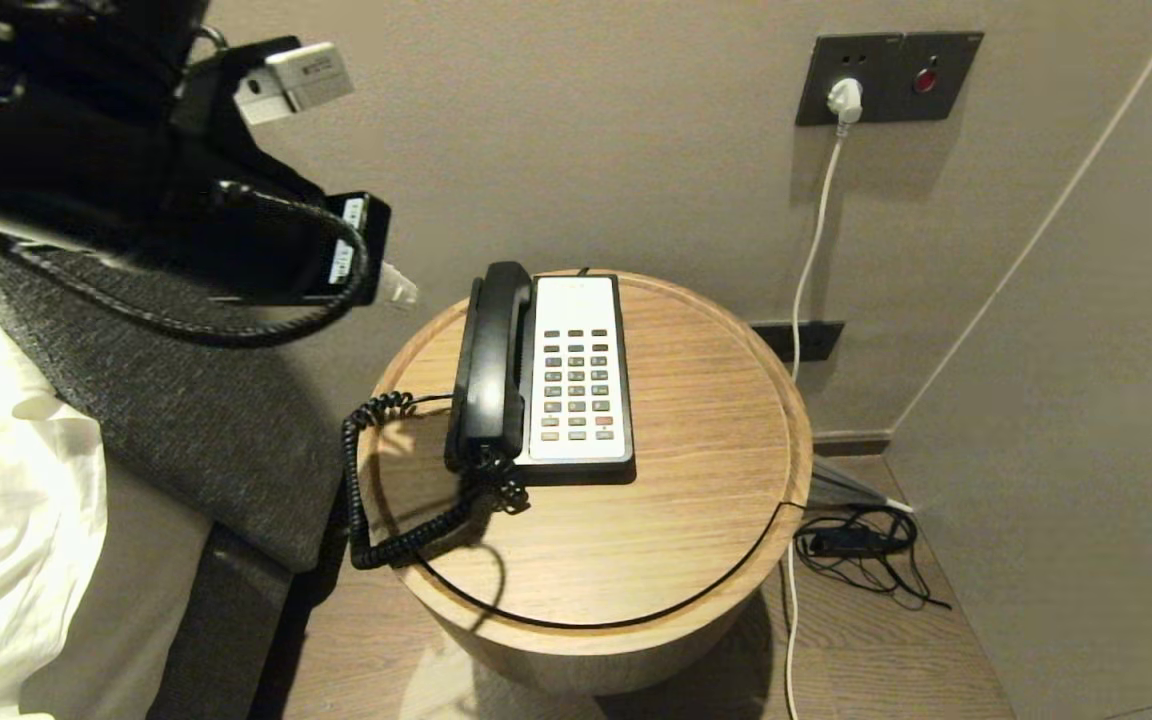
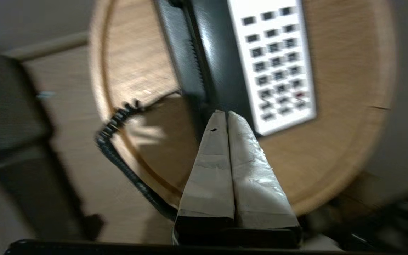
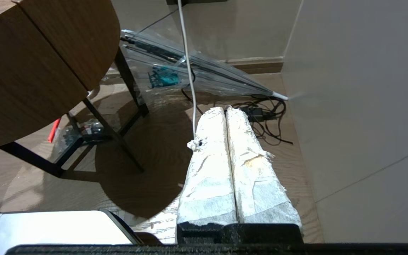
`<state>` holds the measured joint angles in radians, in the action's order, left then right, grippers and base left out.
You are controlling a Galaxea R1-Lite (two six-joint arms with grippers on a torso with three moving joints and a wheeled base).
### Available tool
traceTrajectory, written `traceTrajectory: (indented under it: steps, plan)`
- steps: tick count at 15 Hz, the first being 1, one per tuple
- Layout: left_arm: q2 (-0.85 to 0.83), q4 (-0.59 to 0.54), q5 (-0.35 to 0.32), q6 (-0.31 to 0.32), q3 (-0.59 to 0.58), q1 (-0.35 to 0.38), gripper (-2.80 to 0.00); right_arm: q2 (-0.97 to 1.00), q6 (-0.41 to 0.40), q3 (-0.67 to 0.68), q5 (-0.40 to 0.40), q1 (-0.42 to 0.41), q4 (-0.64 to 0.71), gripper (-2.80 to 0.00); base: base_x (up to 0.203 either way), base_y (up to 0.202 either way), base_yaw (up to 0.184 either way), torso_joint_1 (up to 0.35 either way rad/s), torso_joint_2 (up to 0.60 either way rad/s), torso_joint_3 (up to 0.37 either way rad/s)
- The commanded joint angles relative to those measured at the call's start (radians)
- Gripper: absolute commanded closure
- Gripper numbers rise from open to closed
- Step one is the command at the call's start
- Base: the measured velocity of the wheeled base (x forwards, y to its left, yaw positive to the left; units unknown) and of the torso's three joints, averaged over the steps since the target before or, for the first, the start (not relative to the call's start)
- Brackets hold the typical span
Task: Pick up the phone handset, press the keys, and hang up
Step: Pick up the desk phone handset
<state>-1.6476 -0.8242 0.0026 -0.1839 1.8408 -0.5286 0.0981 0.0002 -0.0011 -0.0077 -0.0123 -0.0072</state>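
The black handset [image 1: 491, 370] lies in its cradle on the left side of the white phone base, beside the keypad [image 1: 576, 385]. The phone stands on a round wooden table [image 1: 706, 480]. A black coiled cord [image 1: 364, 490] hangs over the table's left edge. My left gripper [image 1: 398, 285] is shut and empty, raised up and to the left of the phone, clear of it. In the left wrist view the left gripper [image 2: 225, 113] points toward the handset [image 2: 218, 63] and keypad [image 2: 275, 67]. My right gripper [image 3: 225, 109] is shut and empty, held low beside the table over the floor.
A white plug [image 1: 844, 100] sits in the wall socket, its cable running down to the floor. A black adapter with tangled wires [image 1: 856, 545] and a clear umbrella [image 3: 197, 71] lie on the floor at the right. A bed with a grey headboard [image 1: 186, 430] stands at the left.
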Motion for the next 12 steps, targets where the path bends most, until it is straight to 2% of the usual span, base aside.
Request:
traceTrajectory:
  steps: [1,6,10,12]
  plan:
    - [-0.077,-0.006,0.127,0.021,0.028,-0.061,0.00,0.002,0.000,0.001,0.000,0.000,0.000,0.00,0.000,0.000,0.000,0.000,0.00,0.000]
    - [-0.124,-0.096,0.351,0.080,0.077,-0.129,0.00,0.002,0.000,0.001,0.000,0.000,0.000,0.00,0.000,0.000,0.000,0.000,0.00,0.000]
    - [-0.131,-0.079,0.354,0.027,0.083,-0.146,0.00,0.002,0.000,0.001,0.000,0.000,0.000,0.00,0.000,0.000,0.000,0.000,0.00,0.000]
    - [-0.147,-0.062,0.341,-0.028,0.083,-0.148,0.00,0.002,0.000,0.001,0.000,0.000,0.000,0.00,0.000,0.000,0.000,0.000,0.00,0.000]
